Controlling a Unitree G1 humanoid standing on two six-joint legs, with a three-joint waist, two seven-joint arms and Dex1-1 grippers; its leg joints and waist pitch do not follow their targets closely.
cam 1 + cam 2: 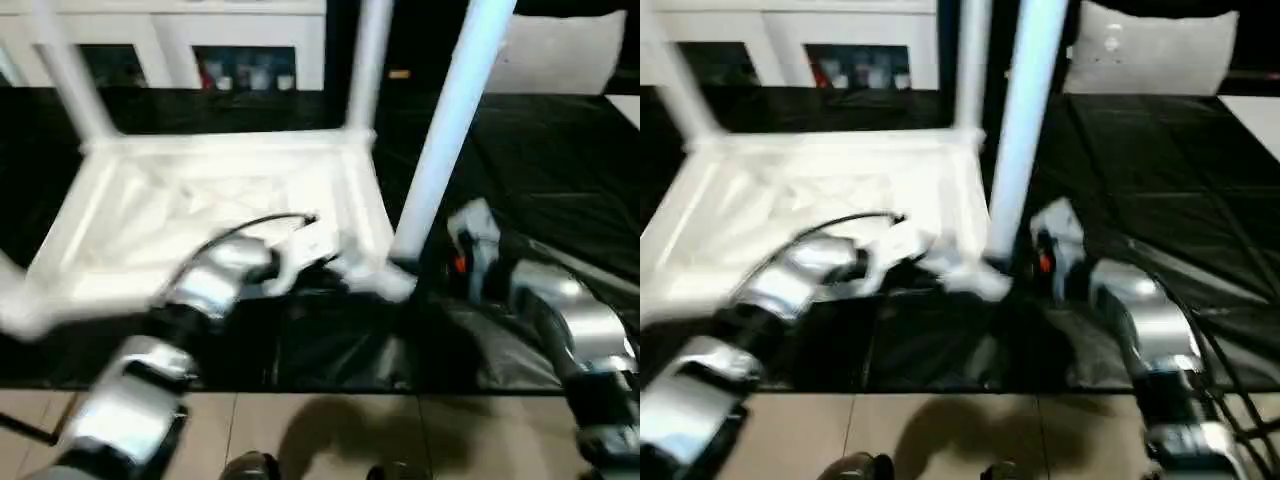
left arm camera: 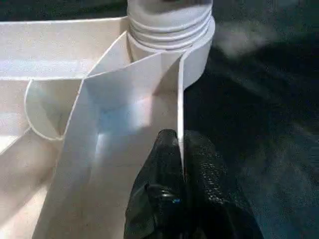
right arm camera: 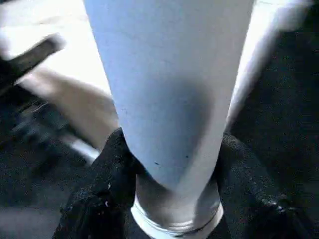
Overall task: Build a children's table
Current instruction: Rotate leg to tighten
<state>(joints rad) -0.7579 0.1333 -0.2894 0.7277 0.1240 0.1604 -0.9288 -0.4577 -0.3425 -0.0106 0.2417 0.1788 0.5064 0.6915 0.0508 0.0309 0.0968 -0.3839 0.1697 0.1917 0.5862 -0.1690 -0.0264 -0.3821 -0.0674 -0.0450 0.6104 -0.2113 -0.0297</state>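
While the small white plastic children's table lies upside down on the black-covered tabletop with several legs up, the left claw pinches its rim and the right claw clasps the near-corner white tapered tube leg, probably still being seated.

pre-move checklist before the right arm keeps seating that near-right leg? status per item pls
1. Left tool pinching the tabletop's side wall beside the corner socket: ok, fingers shut on the thin wall.
2. Right tool around the near-right leg: ok, a finger on each side of the tube near its base.
3. Leg upright over the socket: cannot tell, it leans in the head views.
4. Threads fully seated: cannot tell; rings show at the socket in the left wrist view.
5. Far legs fitted: ok, two stand at the far corners.
6. Tabletop flat on the black cover: cannot tell.
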